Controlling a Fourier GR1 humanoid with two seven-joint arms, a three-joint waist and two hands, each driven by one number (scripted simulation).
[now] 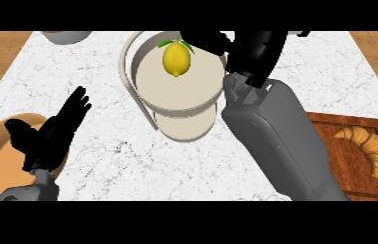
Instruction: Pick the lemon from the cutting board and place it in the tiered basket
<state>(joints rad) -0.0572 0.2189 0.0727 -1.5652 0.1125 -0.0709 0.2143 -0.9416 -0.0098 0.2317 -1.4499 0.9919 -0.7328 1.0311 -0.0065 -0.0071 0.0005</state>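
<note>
Head view: lemon (176,59) in tiered basket (130,73) top tier – right hand (221,42) released, left hand (55,128) relaxed

This is a kitchen, seen from above a white, grey-veined marble counter (148,153) with wood showing past its edges at the upper corners. On it stand a cream tiered basket (129,73) holding a lemon (176,59) with green leaves, a wooden cutting board (325,125) carrying a croissant (362,143) at the right, and part of a pale bowl (66,36) at the top left. Food, serving ware and a stone worktop (the ordinary stuff of a home kitchen) all point the same way.
</note>
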